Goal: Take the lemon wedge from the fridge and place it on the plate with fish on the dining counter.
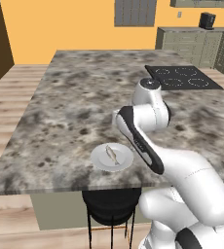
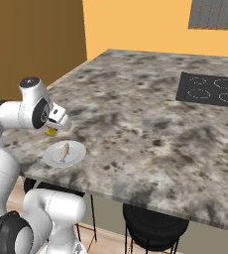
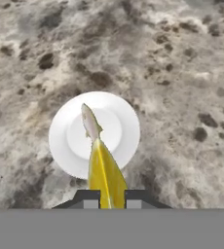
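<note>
Granite dining counter (image 1: 75, 97) bearing plate with fish (image 3: 126, 124); gripper (image 3: 112, 198) hovering above, fingers pinching lemon wedge (image 3: 105, 177), lining up drop.

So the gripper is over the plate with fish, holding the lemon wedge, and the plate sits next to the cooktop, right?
Not quite. The gripper does hold the lemon wedge over the plate with fish, but the left base view shows the plate at the dining counter's near edge, well away from the cooktop at the far side.
</note>
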{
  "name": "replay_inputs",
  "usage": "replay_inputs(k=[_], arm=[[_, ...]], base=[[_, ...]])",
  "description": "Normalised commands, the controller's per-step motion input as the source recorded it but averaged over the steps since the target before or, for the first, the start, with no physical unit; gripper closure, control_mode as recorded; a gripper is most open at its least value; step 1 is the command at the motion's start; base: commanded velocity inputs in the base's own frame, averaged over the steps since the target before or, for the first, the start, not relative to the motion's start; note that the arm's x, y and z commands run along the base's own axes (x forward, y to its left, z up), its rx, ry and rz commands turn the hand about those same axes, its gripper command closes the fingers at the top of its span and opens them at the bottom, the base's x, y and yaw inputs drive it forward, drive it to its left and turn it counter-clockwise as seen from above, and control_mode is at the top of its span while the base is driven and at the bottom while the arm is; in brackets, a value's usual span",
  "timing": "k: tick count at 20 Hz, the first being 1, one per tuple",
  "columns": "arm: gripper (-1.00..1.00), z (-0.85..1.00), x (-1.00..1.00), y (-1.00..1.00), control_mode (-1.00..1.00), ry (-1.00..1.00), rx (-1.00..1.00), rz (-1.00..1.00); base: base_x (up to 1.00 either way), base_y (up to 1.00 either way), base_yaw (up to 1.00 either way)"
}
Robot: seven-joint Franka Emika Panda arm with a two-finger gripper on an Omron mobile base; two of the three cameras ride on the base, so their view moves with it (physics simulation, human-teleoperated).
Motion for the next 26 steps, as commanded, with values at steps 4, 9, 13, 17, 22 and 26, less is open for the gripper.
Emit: replay_inputs(k=[4, 9, 13, 17, 22, 26], arm=[[1.00, -0.47, 0.48, 0.00, -1.00, 0.25, 0.00, 0.05], [1.00, -0.58, 0.42, 0.00, -1.00, 0.31, 0.00, 0.08], [1.00, -0.44, 0.33, 0.00, -1.00, 0.22, 0.00, 0.09], [1.00, -0.40, 0.27, 0.00, -1.00, 0.13, -0.04, 0.10], [1.00, -0.37, 0.28, 0.00, -1.00, 0.00, -0.12, 0.06], [1.00, -0.46, 0.51, 0.00, -1.00, 0.00, -0.10, 0.03]], base=[[0.00, 0.00, 0.00], [0.00, 0.00, 0.00], [0.00, 0.00, 0.00], [0.00, 0.00, 0.00], [0.00, 0.00, 0.00], [0.00, 0.00, 0.00]])
